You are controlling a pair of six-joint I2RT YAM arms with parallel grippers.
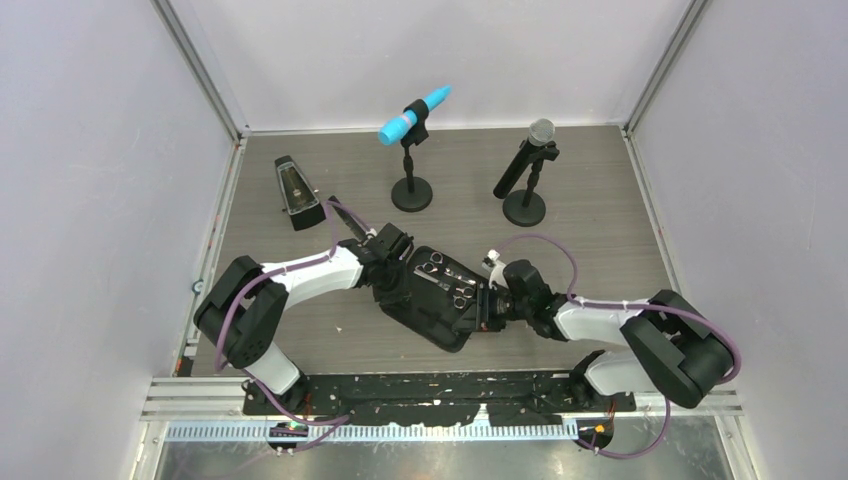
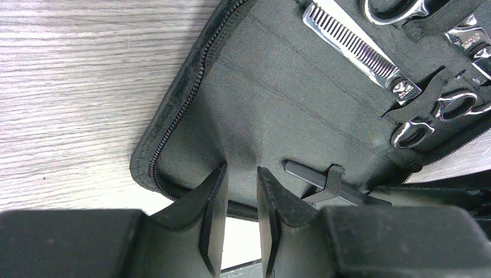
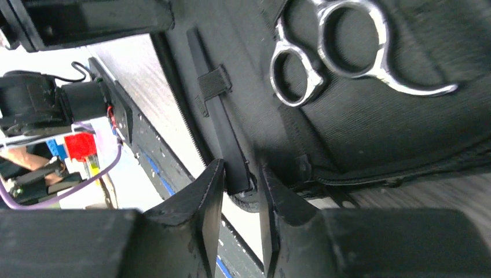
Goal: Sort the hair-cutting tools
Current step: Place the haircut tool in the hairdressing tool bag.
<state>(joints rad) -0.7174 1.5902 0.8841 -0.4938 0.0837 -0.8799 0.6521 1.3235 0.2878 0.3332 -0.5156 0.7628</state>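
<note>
A black zip case (image 1: 432,322) lies open in mid-table. Two silver scissors (image 1: 432,268) (image 1: 462,297) are strapped inside it; one has a toothed blade (image 2: 347,49), and ring handles (image 3: 347,46) show in the right wrist view. A long black comb (image 3: 215,116) lies under an elastic strap along the case's edge, and its far end (image 2: 307,175) shows in the left wrist view. My right gripper (image 3: 242,174) stands narrowly open around the comb's near end, which touches one finger. My left gripper (image 2: 242,174) is narrowly open, its tips over the case's lining (image 2: 278,104) by the zip edge, gripping nothing.
A black metronome (image 1: 297,190) stands at the back left. A blue microphone (image 1: 415,115) and a black microphone (image 1: 527,165) stand on stands behind the case. The table's near rail (image 3: 173,174) runs close under the right gripper. White walls enclose the table.
</note>
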